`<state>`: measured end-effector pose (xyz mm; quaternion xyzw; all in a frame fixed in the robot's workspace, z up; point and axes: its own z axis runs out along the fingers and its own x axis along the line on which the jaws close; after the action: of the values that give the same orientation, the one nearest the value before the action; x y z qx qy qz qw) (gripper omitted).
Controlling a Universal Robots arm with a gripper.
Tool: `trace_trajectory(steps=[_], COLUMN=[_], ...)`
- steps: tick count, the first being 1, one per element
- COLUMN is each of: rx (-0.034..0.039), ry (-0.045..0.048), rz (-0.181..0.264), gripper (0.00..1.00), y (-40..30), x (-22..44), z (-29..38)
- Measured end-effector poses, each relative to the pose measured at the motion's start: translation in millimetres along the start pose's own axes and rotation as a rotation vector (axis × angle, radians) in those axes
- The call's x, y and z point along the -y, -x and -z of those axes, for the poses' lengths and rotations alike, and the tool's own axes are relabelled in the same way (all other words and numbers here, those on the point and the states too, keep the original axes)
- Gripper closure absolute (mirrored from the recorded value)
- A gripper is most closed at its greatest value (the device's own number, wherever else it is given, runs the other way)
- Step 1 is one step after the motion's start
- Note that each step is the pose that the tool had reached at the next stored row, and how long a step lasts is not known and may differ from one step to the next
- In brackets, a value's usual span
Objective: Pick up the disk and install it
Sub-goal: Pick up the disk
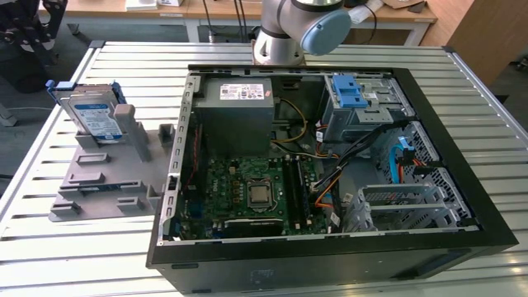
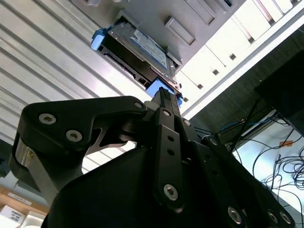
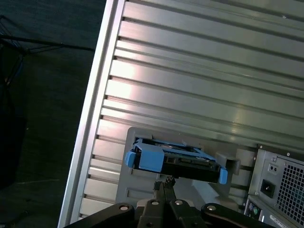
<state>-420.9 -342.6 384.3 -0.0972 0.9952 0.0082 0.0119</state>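
Claw (image 3: 164, 183) prob. closed, disk (image 1: 91, 117) standing in grey holder (image 1: 99, 179), case (image 1: 330, 250) open

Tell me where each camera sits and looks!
Exterior view: above, looking down at the computer case and the disk in its grey stand; the arm shows.
First wrist view: on the wrist, facing the disk; the claw shows.
Second wrist view: on the wrist too, facing the disk past the claw.
All three share the disk.

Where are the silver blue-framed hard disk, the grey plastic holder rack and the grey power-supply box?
silver blue-framed hard disk (image 1: 93, 116): exterior view, label face.
grey plastic holder rack (image 1: 103, 180): exterior view, flat base.
grey power-supply box (image 1: 235, 127): exterior view, bare metal below sticker.
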Motion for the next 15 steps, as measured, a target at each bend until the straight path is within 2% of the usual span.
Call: trace_trajectory(steps=[5, 15], rx=[-0.0002, -0.0021], ry=[0.0002, 0.0037], rz=[0.011, 0.146], gripper=[0.89, 0.89], y=[0.0, 0.0], x=[0.0, 0.0], z=[0.0, 0.0])
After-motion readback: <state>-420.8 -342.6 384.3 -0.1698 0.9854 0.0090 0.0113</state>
